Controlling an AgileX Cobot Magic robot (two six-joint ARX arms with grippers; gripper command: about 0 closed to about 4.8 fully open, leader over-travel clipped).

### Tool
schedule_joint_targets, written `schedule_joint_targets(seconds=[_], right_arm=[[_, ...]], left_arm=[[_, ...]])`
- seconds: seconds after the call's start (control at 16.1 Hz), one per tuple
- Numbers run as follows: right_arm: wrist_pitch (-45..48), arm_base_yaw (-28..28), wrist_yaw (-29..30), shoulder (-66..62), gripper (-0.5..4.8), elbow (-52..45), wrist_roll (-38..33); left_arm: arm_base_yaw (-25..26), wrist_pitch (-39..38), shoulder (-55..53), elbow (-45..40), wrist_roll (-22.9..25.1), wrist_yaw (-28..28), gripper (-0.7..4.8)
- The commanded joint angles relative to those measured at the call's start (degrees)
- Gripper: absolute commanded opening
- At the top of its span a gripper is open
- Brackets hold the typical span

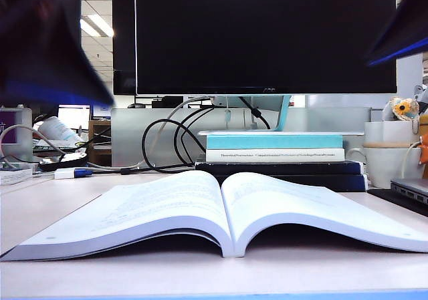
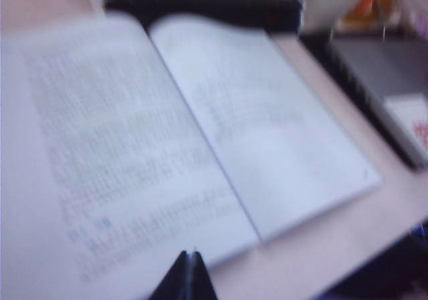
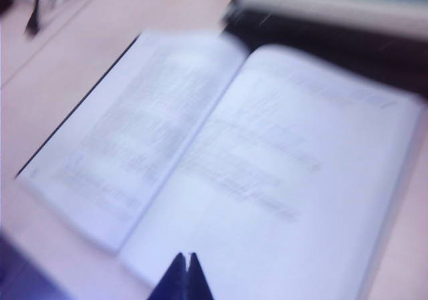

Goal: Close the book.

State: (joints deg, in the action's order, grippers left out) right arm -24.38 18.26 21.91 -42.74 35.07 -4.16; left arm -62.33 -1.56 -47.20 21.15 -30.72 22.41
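The book point(image 1: 221, 210) lies open and flat near the table's front edge, white text pages up, spine in the middle. Both wrist views look down on its pages point(image 2: 167, 146) point(image 3: 254, 160), blurred. My left gripper point(image 2: 189, 254) is shut and empty, high above the book's near edge. My right gripper point(image 3: 186, 256) is also shut and empty, held above the pages. In the exterior view both arms show only as dark blurs in the upper corners, the left arm point(image 1: 40, 46) and the right arm point(image 1: 401, 26), well above the book.
Behind the book a teal-and-white book point(image 1: 274, 146) lies on black books point(image 1: 281, 173). A large monitor point(image 1: 264, 36) stands behind them with cables point(image 1: 167, 139). A white mug point(image 1: 394, 156) and a laptop edge point(image 1: 408, 193) sit at the right.
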Motion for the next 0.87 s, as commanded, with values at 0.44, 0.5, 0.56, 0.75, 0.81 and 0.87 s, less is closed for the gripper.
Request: schedule_joint_targets(seconds=[0.44,0.5,0.56,0.75,0.81,0.87], right_arm=[[5.57,12.2,-2.86,-5.9,-0.02,0.28,-0.52],[5.57,12.2,-2.86,-5.92,-0.02,0.28,-0.52],[5.55,12.2,-2.84,-5.9,-0.02,0.28,-0.52],[4.57,12.2,-2.27,-5.9,-0.02,0.28,-0.52],[4.09,12.2,-2.25,-5.9,-0.02,0.28,-0.52],[2.38,12.2,-2.25,-5.9,-0.02,0.28,-0.52]], left_arm=[[-7.37,9.44,-24.87,3.58,-15.74,-1.86,-0.05],[-7.82,9.38,-26.93,5.33,-14.84,0.59,-0.05],[-7.74,9.51,-29.2,6.8,-14.97,1.18,-0.05],[-7.76,10.49,-34.23,8.31,-15.65,0.2,-0.05],[-7.76,10.4,-34.91,8.28,-16.57,0.28,-0.05],[-7.74,10.58,-35.36,8.31,-16.68,0.46,-0.06]])
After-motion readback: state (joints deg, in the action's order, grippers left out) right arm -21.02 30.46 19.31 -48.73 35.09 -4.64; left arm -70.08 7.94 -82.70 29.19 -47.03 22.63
